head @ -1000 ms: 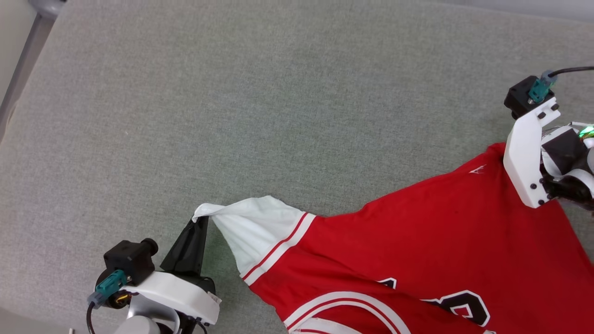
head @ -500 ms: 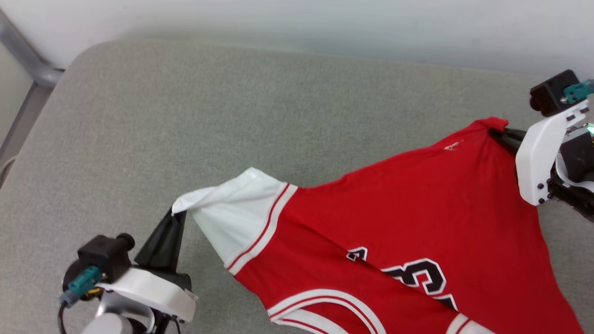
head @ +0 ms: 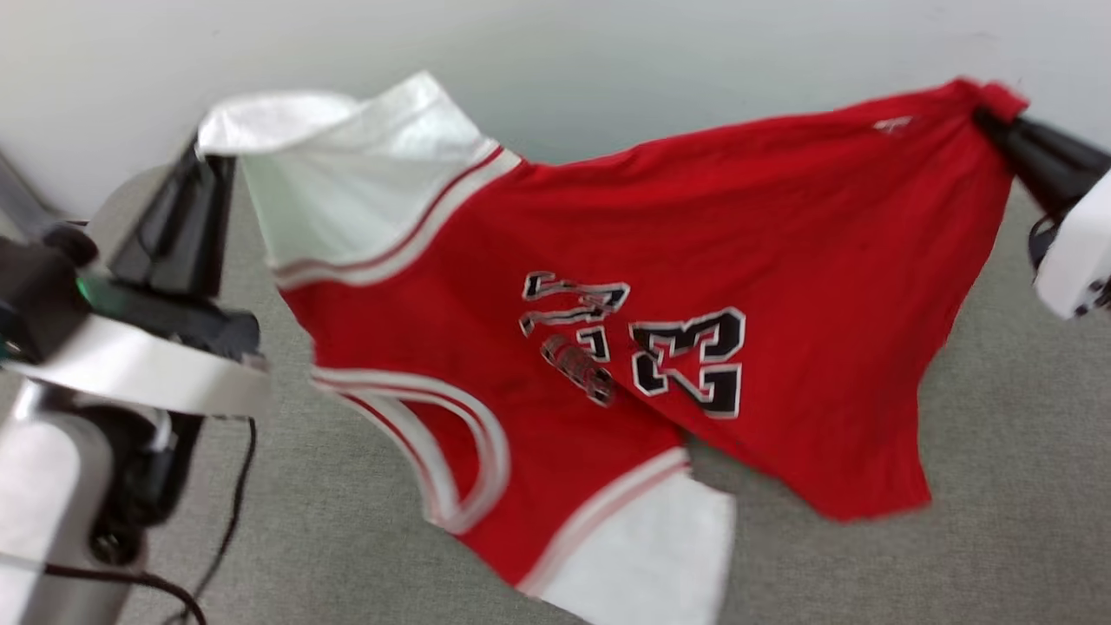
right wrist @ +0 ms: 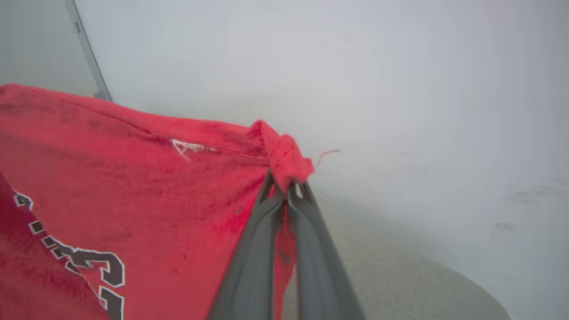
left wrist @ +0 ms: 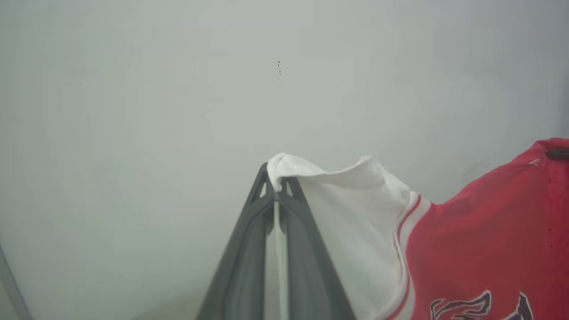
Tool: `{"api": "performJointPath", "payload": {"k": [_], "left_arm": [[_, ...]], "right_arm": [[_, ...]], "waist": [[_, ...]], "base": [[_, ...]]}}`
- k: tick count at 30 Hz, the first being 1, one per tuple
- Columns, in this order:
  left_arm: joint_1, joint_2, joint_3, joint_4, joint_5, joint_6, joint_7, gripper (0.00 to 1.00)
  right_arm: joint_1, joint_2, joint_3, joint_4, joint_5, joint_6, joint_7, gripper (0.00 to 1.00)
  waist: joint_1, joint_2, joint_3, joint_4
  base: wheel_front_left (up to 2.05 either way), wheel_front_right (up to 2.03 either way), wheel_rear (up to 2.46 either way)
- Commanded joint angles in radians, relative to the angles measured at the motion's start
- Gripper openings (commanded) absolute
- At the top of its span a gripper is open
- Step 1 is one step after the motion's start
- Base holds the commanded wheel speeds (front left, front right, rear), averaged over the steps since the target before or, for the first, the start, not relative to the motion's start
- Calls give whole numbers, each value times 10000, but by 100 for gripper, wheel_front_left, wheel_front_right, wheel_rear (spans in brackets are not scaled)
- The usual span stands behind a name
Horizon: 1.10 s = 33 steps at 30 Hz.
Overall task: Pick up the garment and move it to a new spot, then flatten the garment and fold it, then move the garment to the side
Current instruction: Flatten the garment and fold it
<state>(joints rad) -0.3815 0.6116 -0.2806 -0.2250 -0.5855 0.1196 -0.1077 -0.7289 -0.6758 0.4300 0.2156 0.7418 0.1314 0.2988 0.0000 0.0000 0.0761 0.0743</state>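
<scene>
Nearest us, the left tool is clamped tight on the tip of one white sleeve, with only a small pinch of cloth between its tips. Below the spread cloth, the other white sleeve dangles low over the grey upholstered cushion; we cannot tell whether it touches. The red T-shirt hangs in the air between both arms, stretched on a slant and sagging in the middle. Further right, the right tool is pressed together on a bunched hem corner, in front of the pale wall.

We judge both holds shallow: a quick swing could pull the thin fabric free. Held by sleeve and hem, the shirt hangs skewed, so it may land creased, with the low sleeve dragging and tucking under.
</scene>
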Motion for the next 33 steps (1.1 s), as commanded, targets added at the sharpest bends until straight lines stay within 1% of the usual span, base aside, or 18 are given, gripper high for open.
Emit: {"api": "performJointPath", "payload": {"k": [1, 4, 9, 13, 18, 22, 27, 30, 33], "left_arm": [[-324, 133, 88, -147, 29, -19, 114, 0], [-1148, 344, 223, -378, 64, -132, 405, 0], [-2603, 499, 315, -514, 54, -345, 808, 0], [-3788, 382, 203, -353, -57, -582, 1075, 0], [-5141, 191, 15, 178, -85, -924, 1294, 0], [-6265, -26, -190, 737, -89, -1215, 1405, 0], [-8160, -374, -463, 1808, -19, -1632, 1619, 0], [-9440, -507, -620, 2520, 214, -1813, 1732, 0], [-10663, -836, -806, 3326, 306, -1996, 1709, 0]], "right_arm": [[114, 107, -257, -211, -134, -15, 6, 0], [134, 270, -1002, -815, -384, -15, 123, 0], [52, 677, -1977, -1793, -856, -15, 447, 0], [-149, 1009, -2593, -2429, -1173, -15, 755, 0], [-622, 1348, -3047, -2868, -1483, -15, 1073, 0], [-1419, 1627, -3377, -2814, -1567, -15, 1251, 0], [-3029, 1657, -3471, -2342, -1958, -14, 1451, 0], [-4213, 1688, -3308, -1828, -2245, -14, 1370, 0], [-5497, 1770, -3131, -990, -2557, -14, 1194, 0]], "waist": [[0, 0, -22, -57], [0, 0, 23, -119], [0, 0, 234, -172], [0, 0, 555, -155], [0, 0, 1220, -161], [0, 0, 1951, -179], [0, 0, 3034, -217], [0, 0, 3709, -290], [0, 0, 4207, -326]], "base": [[0, 0, 0], [0, 0, 0], [0, 0, 0], [0, 0, 0], [0, 0, 0], [0, 0, 0], [0, 0, 0], [0, 0, 0], [0, 0, 0]]}}
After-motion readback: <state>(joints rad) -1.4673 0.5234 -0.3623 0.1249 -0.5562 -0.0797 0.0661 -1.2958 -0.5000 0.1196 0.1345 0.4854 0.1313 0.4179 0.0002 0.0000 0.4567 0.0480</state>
